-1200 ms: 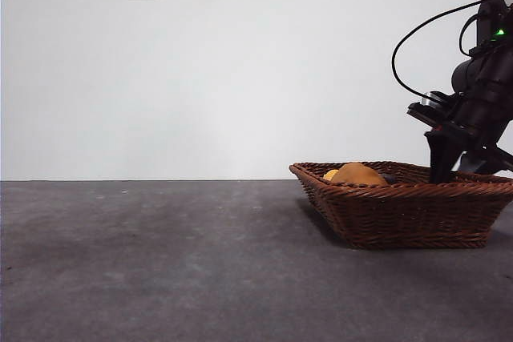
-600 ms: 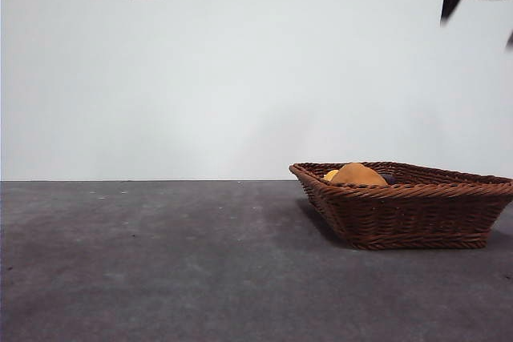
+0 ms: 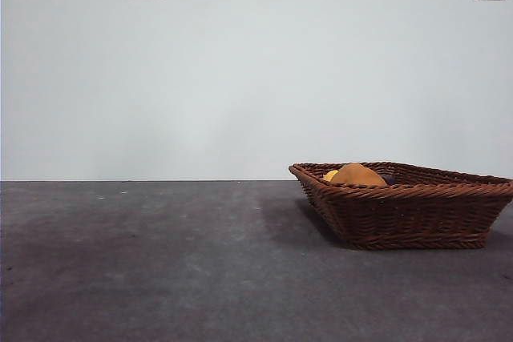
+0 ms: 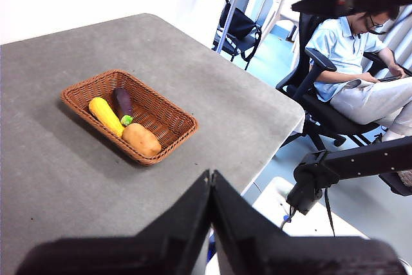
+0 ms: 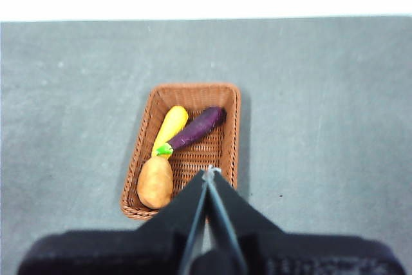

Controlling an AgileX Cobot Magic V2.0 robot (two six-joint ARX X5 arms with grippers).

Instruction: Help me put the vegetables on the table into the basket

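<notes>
Vegetables (image 5: pixel 174 146) in basket (image 5: pixel 230 134), below right claw (image 5: pixel 209 173).

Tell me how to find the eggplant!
Look at the grey table and find the brown basket on it. Three vegetables lie inside. The eggplant is the slim dark-purple one with a green stem, lying beside the yellow corn, with the fat brown potato at its stem end.

Room lit evenly, soft and diffuse from overhead. White wall (image 3: pixel 256 78) bright, slightly washed out, no glare. Soft shadow spread on desk (image 3: pixel 160 262) left of basket (image 3: pixel 409 214) in front view. Right wrist view slightly soft; top band blown white. Both grippers' jaws close, dark, blurred in wrist views.
</notes>
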